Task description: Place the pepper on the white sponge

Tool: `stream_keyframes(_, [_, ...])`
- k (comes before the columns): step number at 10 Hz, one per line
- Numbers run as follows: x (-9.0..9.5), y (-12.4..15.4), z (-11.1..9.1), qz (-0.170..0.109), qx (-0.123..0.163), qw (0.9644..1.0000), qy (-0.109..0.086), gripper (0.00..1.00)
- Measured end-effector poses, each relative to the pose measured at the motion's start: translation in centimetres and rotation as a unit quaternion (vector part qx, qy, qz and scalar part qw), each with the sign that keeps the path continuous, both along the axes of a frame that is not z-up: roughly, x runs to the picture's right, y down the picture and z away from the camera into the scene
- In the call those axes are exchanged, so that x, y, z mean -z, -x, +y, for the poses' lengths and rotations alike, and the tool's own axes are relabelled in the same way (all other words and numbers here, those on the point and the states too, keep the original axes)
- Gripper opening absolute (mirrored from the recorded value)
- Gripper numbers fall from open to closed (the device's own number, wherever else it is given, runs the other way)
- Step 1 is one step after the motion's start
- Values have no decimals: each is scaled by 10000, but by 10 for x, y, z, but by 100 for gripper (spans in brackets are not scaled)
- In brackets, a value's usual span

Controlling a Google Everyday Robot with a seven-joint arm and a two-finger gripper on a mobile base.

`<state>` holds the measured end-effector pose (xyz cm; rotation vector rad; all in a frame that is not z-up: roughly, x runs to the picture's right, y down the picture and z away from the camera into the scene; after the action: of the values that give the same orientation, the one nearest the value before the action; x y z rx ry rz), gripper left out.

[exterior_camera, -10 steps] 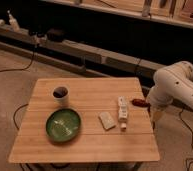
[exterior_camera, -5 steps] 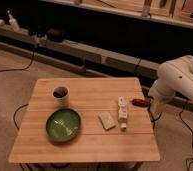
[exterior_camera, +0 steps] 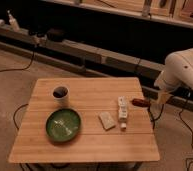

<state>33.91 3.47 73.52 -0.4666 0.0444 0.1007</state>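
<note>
The pepper (exterior_camera: pixel 139 103), small, dark red and glossy, lies on the wooden table (exterior_camera: pixel 85 145) at its right edge. The white sponge (exterior_camera: pixel 107 120) is a small flat off-white pad near the table's middle, to the left of the pepper and a bit nearer the front. My gripper (exterior_camera: pixel 159 100) hangs from the white arm (exterior_camera: pixel 185 70) just off the table's right edge, close beside the pepper. Its fingers stand open and nothing is in them.
A long narrow white block (exterior_camera: pixel 122 109) lies between the sponge and the pepper. A green plate (exterior_camera: pixel 63 125) and a cup (exterior_camera: pixel 60 94) stand on the table's left half. Cables (exterior_camera: pixel 187 135) run over the floor to the right, and a dark shelf unit (exterior_camera: pixel 100 35) lines the back.
The arm and gripper have drifted slightly up and to the right, away from the table edge. The pepper, sponge and other objects have not moved.
</note>
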Motion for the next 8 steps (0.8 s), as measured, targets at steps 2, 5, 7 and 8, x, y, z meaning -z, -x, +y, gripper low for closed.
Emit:
stream_keyframes(2, [-31,8,9,-166,39,9998,77,65])
stream_keyframes(5, [-74,1,10,-327,-83,9994,-72,65])
stream_keyframes(7, [-97,0,5,-484,-198,9985,-179,65])
stream_keyframes(8, [-105,0,5,-527,-208,9982,-184,65])
